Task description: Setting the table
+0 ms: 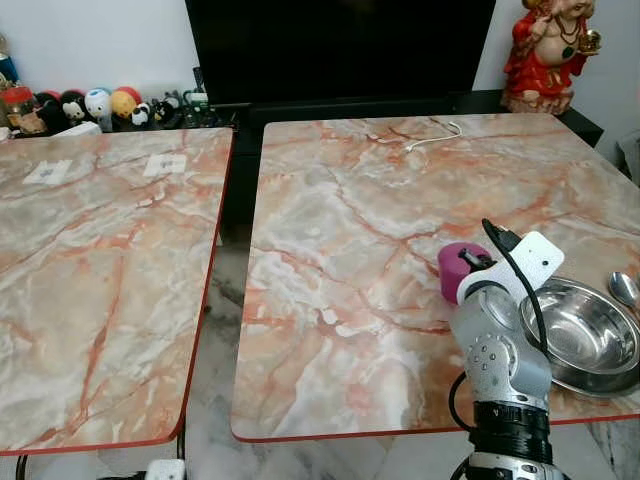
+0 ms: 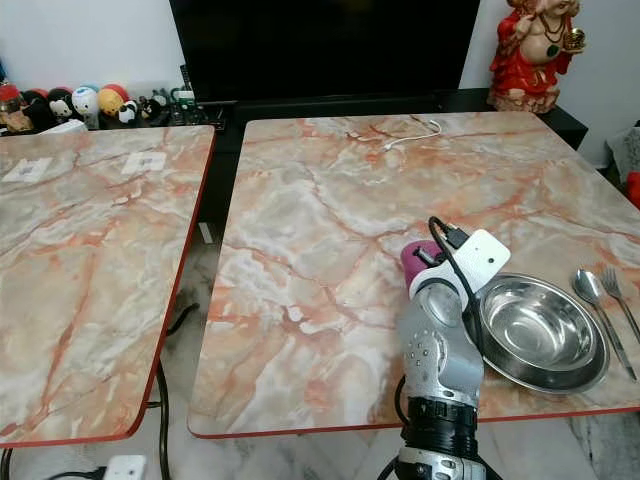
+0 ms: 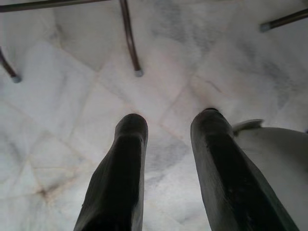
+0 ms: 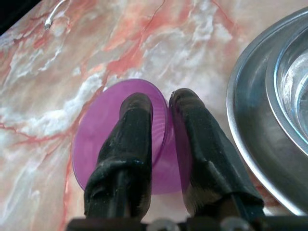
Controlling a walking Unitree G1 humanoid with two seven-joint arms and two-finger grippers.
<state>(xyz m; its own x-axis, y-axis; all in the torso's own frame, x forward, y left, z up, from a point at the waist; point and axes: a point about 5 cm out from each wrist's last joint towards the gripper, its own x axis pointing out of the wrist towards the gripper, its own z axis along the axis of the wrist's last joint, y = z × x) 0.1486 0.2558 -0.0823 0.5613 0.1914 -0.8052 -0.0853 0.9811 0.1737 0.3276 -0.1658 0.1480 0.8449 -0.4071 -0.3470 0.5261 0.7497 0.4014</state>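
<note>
A purple cup (image 4: 110, 125) sits just left of a steel bowl (image 2: 545, 335) that rests in a steel plate near the front right of the right marble table (image 2: 330, 200). My right gripper (image 4: 156, 101) is shut on the cup's wall, one finger inside the rim and one outside. From the head views my right wrist (image 1: 500, 300) covers part of the cup (image 1: 453, 268). Whether the cup rests on the table or hangs just above it, I cannot tell. A spoon (image 2: 590, 290) and a fork (image 2: 615, 285) lie right of the bowl. My left gripper (image 3: 168, 120) hangs open over the floor.
A second marble table (image 1: 100, 250) stands to the left across a narrow gap. Behind the tables are a dark TV (image 1: 340, 45), a red statue (image 1: 545, 50) and small toys (image 1: 100, 105). A white cable (image 1: 435, 133) lies at the right table's far edge.
</note>
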